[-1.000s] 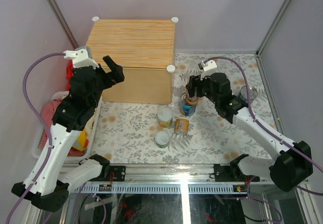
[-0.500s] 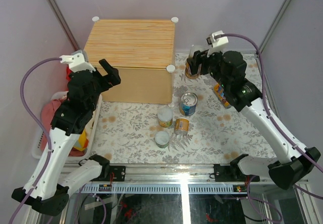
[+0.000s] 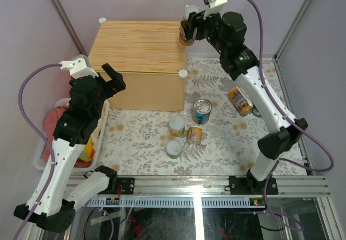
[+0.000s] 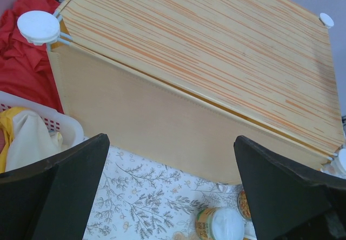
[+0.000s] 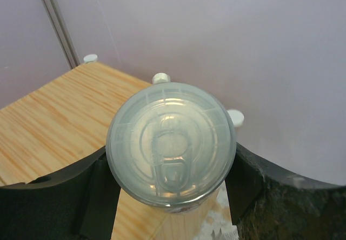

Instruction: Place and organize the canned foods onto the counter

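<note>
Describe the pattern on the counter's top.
Counter: light wood, thin orange stripes; clearest in left wrist view.

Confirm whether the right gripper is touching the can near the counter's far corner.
Touching. In the right wrist view, both fingers of the right gripper press against the can, no gap.

Right tool (image 5: 171, 167) clamped on a can (image 5: 172, 142), a dark finger (image 5: 65, 197) on each side of it. Can seen top-down and fills frame centre: silvery lid with pull tab under a clear cap. Below and left is the counter (image 5: 48, 126), light wood top with orange stripes. Three white knobs: one at far corner (image 5: 91, 58), one just behind the lid (image 5: 160, 78), one just right of it (image 5: 235, 117). Can base hidden, contact with counter unclear. Lilac wall (image 5: 243, 34) behind, grey strip (image 5: 54, 18) upper left.
</note>
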Tool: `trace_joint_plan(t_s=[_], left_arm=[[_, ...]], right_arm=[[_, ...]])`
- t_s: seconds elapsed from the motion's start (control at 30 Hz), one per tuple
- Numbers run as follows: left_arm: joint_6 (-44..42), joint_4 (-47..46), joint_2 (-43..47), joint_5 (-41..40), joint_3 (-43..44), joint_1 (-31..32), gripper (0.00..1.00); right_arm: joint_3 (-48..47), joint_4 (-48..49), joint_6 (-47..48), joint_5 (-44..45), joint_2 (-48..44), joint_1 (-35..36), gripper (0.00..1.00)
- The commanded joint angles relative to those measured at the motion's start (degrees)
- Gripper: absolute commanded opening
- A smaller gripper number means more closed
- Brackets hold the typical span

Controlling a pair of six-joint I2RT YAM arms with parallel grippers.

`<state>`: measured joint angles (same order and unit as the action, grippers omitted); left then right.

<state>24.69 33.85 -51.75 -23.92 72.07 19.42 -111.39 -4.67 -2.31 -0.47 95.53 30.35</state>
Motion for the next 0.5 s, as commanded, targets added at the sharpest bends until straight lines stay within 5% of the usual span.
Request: trace_joint_plan(t_s=[0.0, 0.47], left_arm=[[-0.6, -3.3, -0.1, -1.3, -0.7, -1.4, 1.0], [3.8, -5.2, 1.5, 0.6, -4.4, -5.5, 1.0]], right_arm=[[-14.7, 10.4, 1.9, -2.3, 6.7, 0.1, 0.0], [-37.9, 11.8, 8.9, -1.8, 28.1, 0.7, 0.0]])
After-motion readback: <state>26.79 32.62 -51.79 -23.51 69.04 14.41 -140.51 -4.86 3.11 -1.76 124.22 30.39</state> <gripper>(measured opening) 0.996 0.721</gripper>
